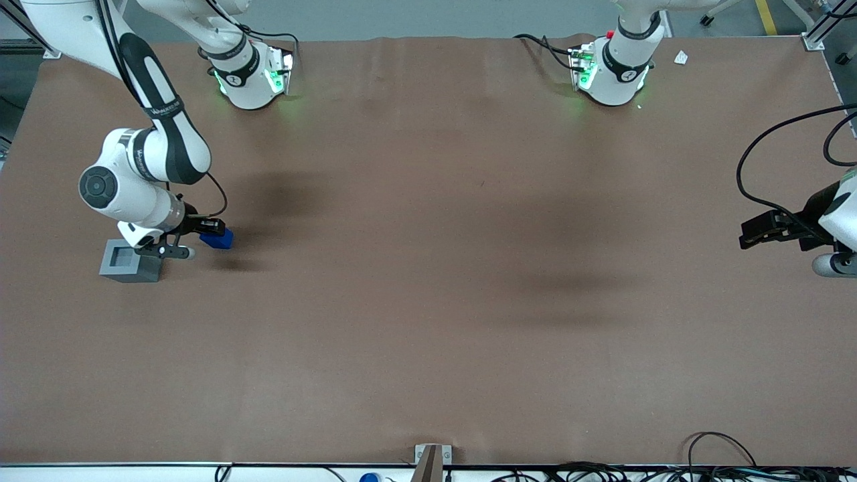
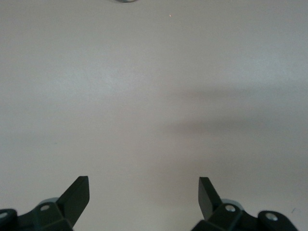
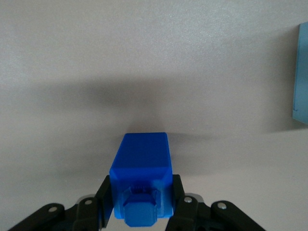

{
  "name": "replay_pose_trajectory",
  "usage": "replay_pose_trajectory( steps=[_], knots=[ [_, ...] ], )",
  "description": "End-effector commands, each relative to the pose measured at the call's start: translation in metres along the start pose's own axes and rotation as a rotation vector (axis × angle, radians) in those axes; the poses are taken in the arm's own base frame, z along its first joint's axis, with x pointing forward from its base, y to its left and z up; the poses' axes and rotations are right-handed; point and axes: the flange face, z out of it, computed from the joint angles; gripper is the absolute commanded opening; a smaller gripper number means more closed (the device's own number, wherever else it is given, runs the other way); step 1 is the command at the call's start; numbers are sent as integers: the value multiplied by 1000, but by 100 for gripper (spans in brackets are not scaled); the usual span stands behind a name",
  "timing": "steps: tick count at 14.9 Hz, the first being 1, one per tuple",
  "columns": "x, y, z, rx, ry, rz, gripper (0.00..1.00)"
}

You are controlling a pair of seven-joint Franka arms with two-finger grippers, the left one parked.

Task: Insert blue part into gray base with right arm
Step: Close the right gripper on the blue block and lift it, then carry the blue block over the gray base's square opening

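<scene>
The right arm's gripper [image 1: 213, 233] is shut on the blue part [image 1: 218, 238] and holds it a little above the brown table, beside the gray base [image 1: 128, 261]. The base stands on the table with its square socket facing up, slightly nearer the front camera than the gripper. In the right wrist view the blue part [image 3: 142, 169] sits between the two black fingers [image 3: 104, 198], its narrower stub pointing toward the camera. An edge of the gray base [image 3: 302, 72] shows at the side of that view.
The brown table [image 1: 428, 281] spreads wide toward the parked arm's end. Two arm bases [image 1: 251, 73] stand along the table edge farthest from the front camera. Cables lie at the table's front edge [image 1: 723, 455].
</scene>
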Motion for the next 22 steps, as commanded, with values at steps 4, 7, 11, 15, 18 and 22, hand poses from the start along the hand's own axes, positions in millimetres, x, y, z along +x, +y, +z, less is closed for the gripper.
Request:
replay_pose_trajectory(
  steps=[4, 7, 11, 15, 18, 22],
  knots=[
    [18, 2, -55, 8, 6, 6, 9],
    [38, 20, -103, -3, -18, 16, 8],
    [51, 57, -139, -77, -3, 15, 6],
    [55, 109, -151, -80, 18, -51, 6],
    [56, 140, -149, -75, 22, -52, 6],
    [67, 163, -138, -69, 12, -71, 6]
  ],
)
